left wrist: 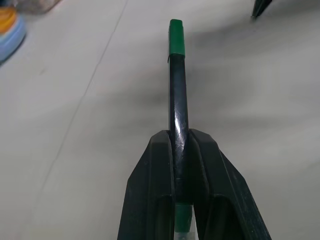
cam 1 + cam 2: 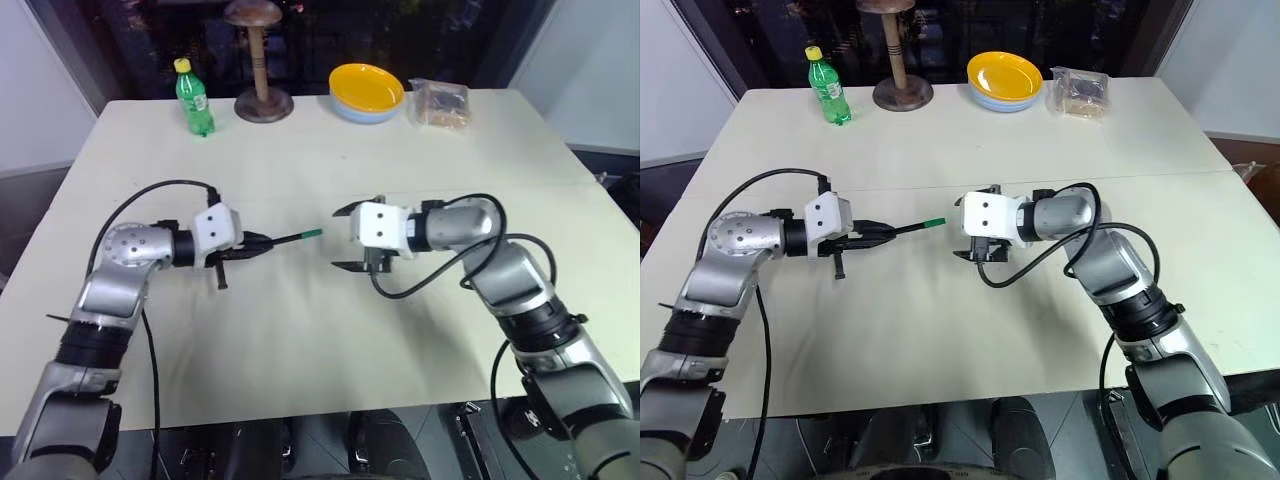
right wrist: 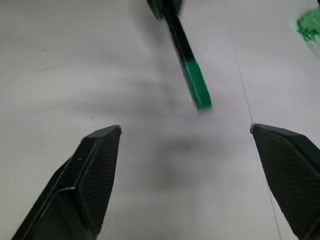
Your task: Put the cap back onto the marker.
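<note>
Pale bench (image 2: 300, 350) fills my screen. My left claw (image 2: 262, 243) is clenched on the marker (image 2: 285, 240), and the green cap (image 2: 311, 234) already sits on the tip that pokes toward my right claw (image 2: 345, 238), which hangs released just beside it. I think the marker is light, stiff and slick, so I would hold it mid-body. Far beyond both claws, a yellow bowl (image 2: 367, 88) looks empty.

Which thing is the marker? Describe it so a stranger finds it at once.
Start at the pale table and find the left gripper, above its middle. The marker is the thin dark stick clamped there, pointing toward the open right gripper. Its green cap tops the free end; nothing else is so slim.
</note>
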You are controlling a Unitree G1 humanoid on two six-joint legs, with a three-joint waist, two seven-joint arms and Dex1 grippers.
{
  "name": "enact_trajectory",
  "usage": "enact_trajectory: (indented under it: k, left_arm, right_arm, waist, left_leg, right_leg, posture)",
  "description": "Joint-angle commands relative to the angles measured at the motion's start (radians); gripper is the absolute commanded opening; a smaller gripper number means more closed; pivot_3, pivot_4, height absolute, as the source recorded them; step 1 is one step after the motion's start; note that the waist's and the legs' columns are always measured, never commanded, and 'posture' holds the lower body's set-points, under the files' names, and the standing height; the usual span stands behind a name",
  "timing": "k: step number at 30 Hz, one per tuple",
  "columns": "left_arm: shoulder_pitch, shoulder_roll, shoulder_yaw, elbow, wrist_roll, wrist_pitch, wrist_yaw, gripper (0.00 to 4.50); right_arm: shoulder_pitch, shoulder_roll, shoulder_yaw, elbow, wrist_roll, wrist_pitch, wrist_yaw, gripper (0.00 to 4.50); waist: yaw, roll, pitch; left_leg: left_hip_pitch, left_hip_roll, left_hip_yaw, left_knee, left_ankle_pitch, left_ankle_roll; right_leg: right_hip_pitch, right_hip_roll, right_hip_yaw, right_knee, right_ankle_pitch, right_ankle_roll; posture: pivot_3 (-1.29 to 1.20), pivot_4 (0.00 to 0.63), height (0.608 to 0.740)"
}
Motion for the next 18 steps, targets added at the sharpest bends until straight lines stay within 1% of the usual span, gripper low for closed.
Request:
enact_trajectory:
  k: [1, 3, 6, 8, 13, 18]
  left_arm:
    - [0.029, 0.013, 0.056, -0.106, -0.036, 0.097, 0.071, 0.0]
    - [0.059, 0.007, 0.079, -0.154, -0.033, 0.175, 0.138, 0.0]
    - [0.132, -0.045, 0.14, -0.292, -0.084, 0.392, 0.285, 0.0]
    - [0.174, -0.073, 0.169, -0.372, -0.107, 0.506, 0.36, 0.0]
    - [0.306, -0.134, 0.245, -0.596, -0.174, 0.798, 0.521, 0.0]
    - [0.374, -0.189, 0.318, -0.731, -0.211, 1.028, 0.656, 0.0]
  right_arm:
    - [0.031, -0.031, -0.075, -0.092, 0.04, 0.05, -0.021, 4.43]
    - [0.058, -0.04, -0.092, -0.136, 0.056, 0.09, -0.031, 4.43]
    - [0.108, -0.04, -0.116, -0.212, 0.085, 0.165, -0.058, 4.43]
    - [0.132, -0.041, -0.122, -0.247, 0.097, 0.199, -0.075, 4.43]
    - [0.19, -0.028, -0.13, -0.307, 0.121, 0.273, -0.135, 4.43]
    - [0.227, -0.03, -0.124, -0.331, 0.136, 0.301, -0.173, 4.43]
  waist:
    - [0.0, 0.0, 0.0]
    - [-0.002, 0.0, 0.0]
    - [-0.004, 0.0, 0.0]
    - [-0.004, 0.0, 0.0]
    - [-0.004, -0.001, 0.0]
    - [-0.001, -0.001, 0.0]
  left_leg:
    - [0.0, 0.0, 0.0, 0.0, 0.0, 0.0]
    - [0.0, 0.0, 0.0, 0.0, 0.0, 0.0]
    - [0.0, 0.0, -0.001, 0.0, 0.0, 0.0]
    - [0.0, 0.0, -0.001, 0.0, 0.0, 0.0]
    - [0.0, 0.0, -0.002, 0.0, 0.0, 0.0]
    - [0.001, 0.0, -0.004, 0.0, 0.001, -0.001]
  right_leg:
    - [0.0, 0.0, 0.0, 0.0, 0.0, 0.0]
    - [0.0, 0.0, 0.0, 0.0, 0.0, 0.0]
    - [0.0, 0.0, 0.0, 0.0, 0.0, 0.0]
    - [0.0, 0.0, 0.0, 0.0, 0.0, 0.0]
    - [0.001, 0.0, 0.0, 0.0, 0.0, 0.0]
    - [0.002, 0.0, 0.0, 0.0, 0.0, 0.0]
  posture:
    - [0.0, 0.15, 0.74]
    - [0.0, 0.15, 0.74]
    - [0.0, 0.15, 0.74]
    - [0.0, 0.15, 0.74]
    - [0.0, 0.15, 0.74]
    - [0.0, 0.15, 0.74]
